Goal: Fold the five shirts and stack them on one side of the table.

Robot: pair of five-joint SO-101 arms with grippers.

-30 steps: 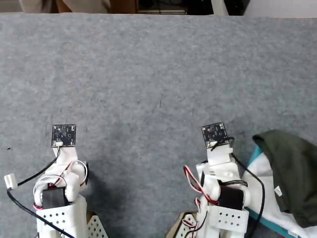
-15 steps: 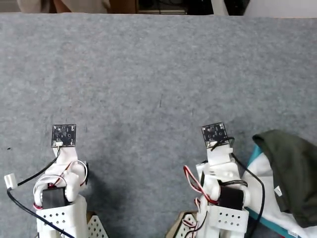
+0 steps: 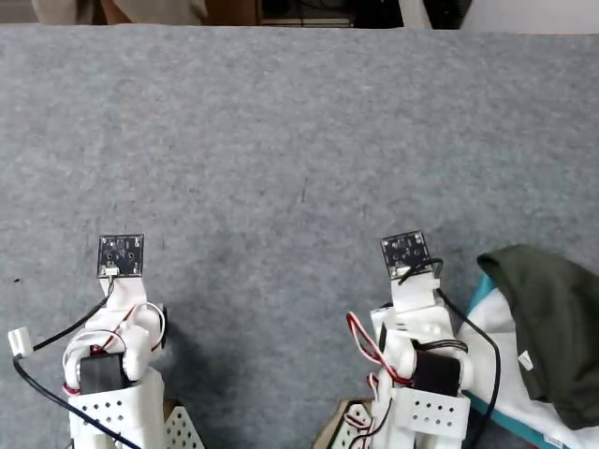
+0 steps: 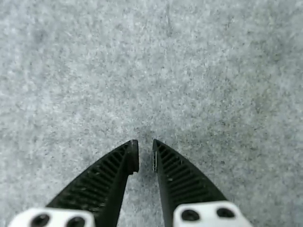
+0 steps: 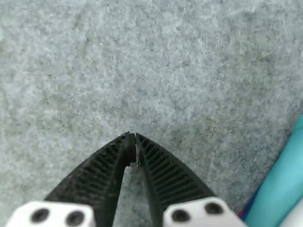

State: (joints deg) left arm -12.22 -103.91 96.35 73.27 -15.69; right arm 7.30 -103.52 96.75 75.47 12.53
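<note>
Arms: two. The left arm point(image 3: 112, 351) and the right arm point(image 3: 416, 351) stand side by side at the near edge of the counter point(image 3: 299, 140), well apart from each other.
Counter: one, covered in grey felt.
Left hand: the left hand point(image 4: 144, 155) hangs low over bare felt. Its two black ribbed fingers are drawn almost together, with a thin slit at the tips and nothing between them.
Right hand: the right hand point(image 5: 131, 138) is also low over the felt. It is closed, with the tips touching, and it grips nothing.
Shirts counted: three can be told apart, all in one heap on the right arm's side of the counter, just beside that arm's base. The heap runs past the picture's edge.
Top of heap: the dark green shirt point(image 3: 552, 318) is bunched and rumpled, not flat.
Middle of heap: the white shirt point(image 3: 505, 379) shows under the green one's near side.
Lower in heap: the teal shirt point(image 3: 483, 285) peeks out as a strip along the heap's edge. In the right wrist view its cloth lies near the right hand but apart from the fingertips.
Writing: one small tag point(image 3: 526, 360) lies on the white shirt. Its print is too small to read.
Cables: each arm carries black, white and red wires along its side.
</note>
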